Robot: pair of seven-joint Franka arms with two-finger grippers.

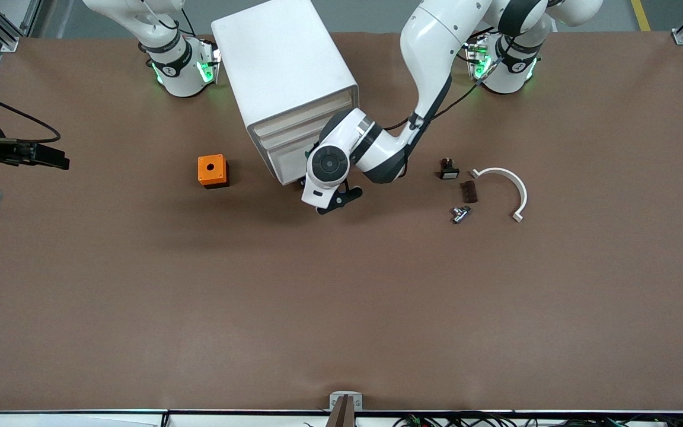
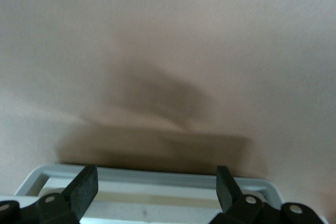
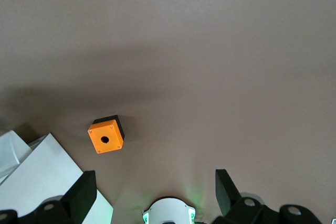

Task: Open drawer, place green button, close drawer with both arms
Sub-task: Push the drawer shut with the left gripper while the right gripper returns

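Left claw (image 2: 156, 192) open at drawer (image 2: 157, 179); right arm moves.

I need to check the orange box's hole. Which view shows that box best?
The right wrist view: the orange box shows its holed top face-on and unobstructed. The front view shows it smaller, beside the cabinet. The left wrist view misses it.

Matt brown table (image 1: 341, 308), glossy white cabinet (image 1: 282, 65)

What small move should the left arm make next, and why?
Probably ease the left hand onto the drawer front and close. Its fingers are open around the drawer's edge, and the cabinet drawers look shut. The right hand is moving, open, off to the side of the orange box.
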